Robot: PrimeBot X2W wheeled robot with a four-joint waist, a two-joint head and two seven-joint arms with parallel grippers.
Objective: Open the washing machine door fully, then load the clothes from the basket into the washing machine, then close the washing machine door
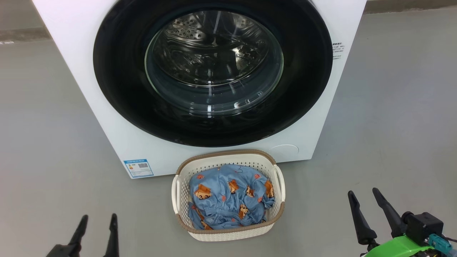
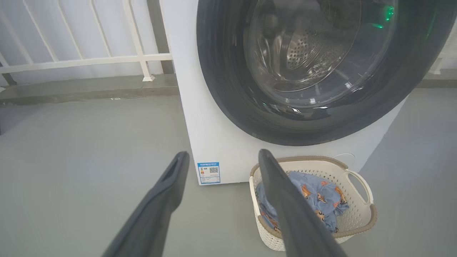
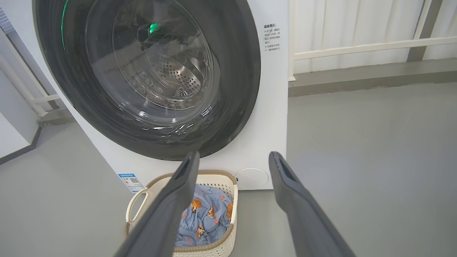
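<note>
The clothes (image 1: 230,196) are heaped in the basket (image 1: 228,232) set just before the washer (image 1: 71,35), whose door (image 1: 213,67) is shut; the left gripper (image 1: 99,217) and right gripper (image 1: 363,192) are spread, empty, farther from the washer.

Clothes (image 1: 230,198) in basket (image 1: 228,233) before washing machine (image 1: 82,57)

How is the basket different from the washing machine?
The washing machine is big, white and boxy; the basket is small and cream with a brown rim. The machine's door is shut, while the basket is open on top. The basket holds the blue clothes; the machine's drum, seen through the door, looks empty. Both have little holes and stand on the grey floor.
</note>
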